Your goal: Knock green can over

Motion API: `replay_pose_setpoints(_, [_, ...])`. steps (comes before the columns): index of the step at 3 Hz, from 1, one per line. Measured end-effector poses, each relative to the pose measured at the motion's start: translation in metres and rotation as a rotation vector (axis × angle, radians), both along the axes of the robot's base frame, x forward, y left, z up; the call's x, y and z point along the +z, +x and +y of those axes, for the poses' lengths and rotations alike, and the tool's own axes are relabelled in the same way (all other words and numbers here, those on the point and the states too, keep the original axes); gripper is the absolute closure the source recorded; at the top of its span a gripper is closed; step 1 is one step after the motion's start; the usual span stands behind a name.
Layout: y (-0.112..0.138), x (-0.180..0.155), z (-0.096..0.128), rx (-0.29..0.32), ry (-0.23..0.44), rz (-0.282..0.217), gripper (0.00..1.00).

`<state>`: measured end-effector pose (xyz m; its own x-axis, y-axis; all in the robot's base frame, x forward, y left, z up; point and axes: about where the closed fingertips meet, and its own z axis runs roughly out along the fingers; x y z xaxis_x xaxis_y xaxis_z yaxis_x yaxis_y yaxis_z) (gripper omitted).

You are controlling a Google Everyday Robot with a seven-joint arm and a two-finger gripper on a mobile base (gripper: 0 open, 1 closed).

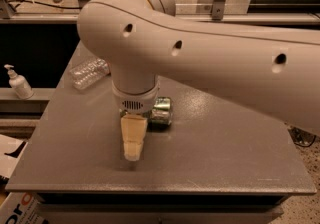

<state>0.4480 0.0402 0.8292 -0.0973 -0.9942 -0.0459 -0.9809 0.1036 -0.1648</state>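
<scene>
The green can [161, 111] lies on its side on the grey table [225, 158], just right of and behind my wrist, partly hidden by it. My gripper [133, 154] hangs below the big white arm, in front of and left of the can, its tan fingers [133, 138] pointing down toward the table. The gripper holds nothing that I can see.
A clear plastic bottle [89, 73] lies on the table's back left. A white pump dispenser [19, 83] stands on a ledge to the left. Cardboard boxes [15, 203] sit on the floor at the lower left. The table's front edge is close below the gripper.
</scene>
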Motion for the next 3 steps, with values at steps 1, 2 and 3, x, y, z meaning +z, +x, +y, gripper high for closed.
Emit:
replay_pose_setpoints(1, [0.0, -0.0002, 0.0017, -0.014, 0.059, 0.014, 0.0])
replay_pose_setpoints(2, [-0.0006, -0.0006, 0.0006, -0.034, 0.12, 0.027, 0.0])
replay_pose_setpoints(3, [-0.0014, -0.0011, -0.0005, -0.051, 0.168, 0.039, 0.0])
